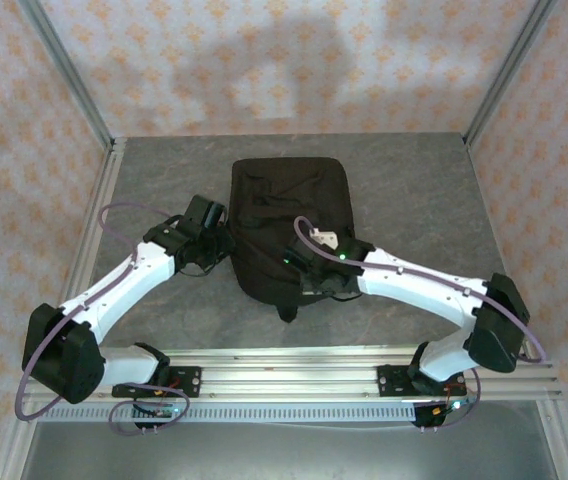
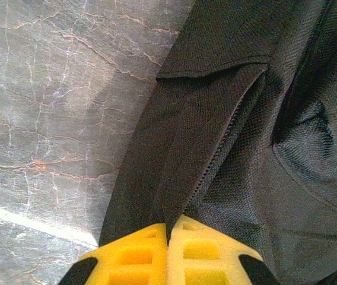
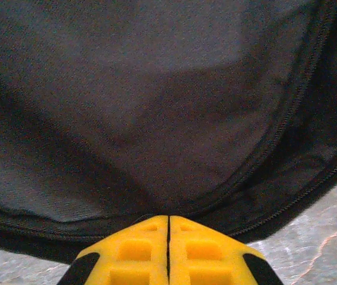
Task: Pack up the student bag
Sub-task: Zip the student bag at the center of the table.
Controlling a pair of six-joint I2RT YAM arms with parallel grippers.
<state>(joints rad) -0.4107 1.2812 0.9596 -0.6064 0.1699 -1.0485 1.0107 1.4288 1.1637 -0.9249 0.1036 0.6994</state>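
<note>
The student bag (image 1: 284,195), a large black fabric backpack, lies flat in the middle of the grey table. My left gripper (image 1: 226,243) is at the bag's left edge. In the left wrist view its yellow fingers (image 2: 201,252) are shut, and a fold of the bag's fabric (image 2: 228,136) next to a zipper line runs in between the tips (image 2: 169,224). My right gripper (image 1: 311,282) sits over the bag's near end. Its jaws (image 3: 168,217) are shut where the bag's (image 3: 156,89) zippered rim curves down to the tips.
The marbled grey table (image 1: 414,200) has bare room left and right of the bag, and it also appears beside the fabric (image 2: 50,107) and at the lower right corner (image 3: 328,237). Patterned walls and metal posts close the back and sides. A strap end (image 1: 286,312) pokes out at the bag's near edge.
</note>
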